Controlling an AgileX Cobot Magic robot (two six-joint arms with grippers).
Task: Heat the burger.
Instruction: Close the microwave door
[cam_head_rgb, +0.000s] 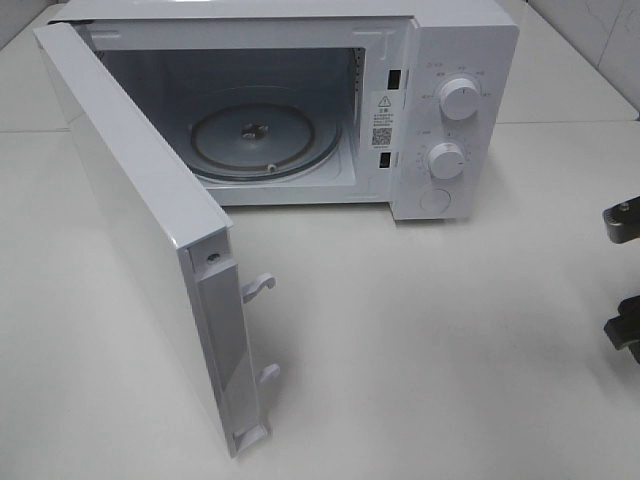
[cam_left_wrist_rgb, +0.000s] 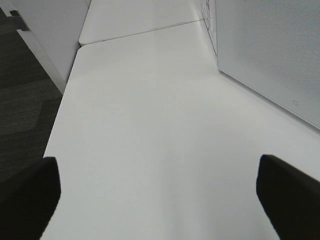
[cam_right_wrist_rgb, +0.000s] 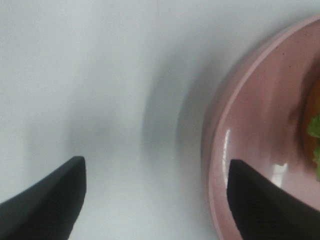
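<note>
Microwave (cam_head_rgb: 300, 100): white, door (cam_head_rgb: 150, 240) swung wide, glass turntable (cam_head_rgb: 262, 135) bare inside. A label (cam_head_rgb: 384, 115) on the inner frame carries a warning triangle and a square code; its print is too small to read. Two dials (cam_head_rgb: 460, 98) with faint markings, also unreadable, and a round button below.

Left gripper (cam_left_wrist_rgb: 160, 192): jaws spread wide, holding nothing, hovering over the white table (cam_left_wrist_rgb: 150, 125) beside the microwave's perforated side wall.

Right gripper (cam_right_wrist_rgb: 155, 195): jaws apart, nothing between them. One finger (cam_right_wrist_rgb: 260, 200) overlaps the rim of the pink plate (cam_right_wrist_rgb: 240, 140); whether it touches cannot be told. The other finger is over bare table. In the high view only dark parts of this arm show at the right edge.

Burger (cam_right_wrist_rgb: 312, 135): on the pink plate, only a brown edge and a scrap of green leaf visible at the frame's border, just beyond the plate-side finger, outside the jaws.
</note>
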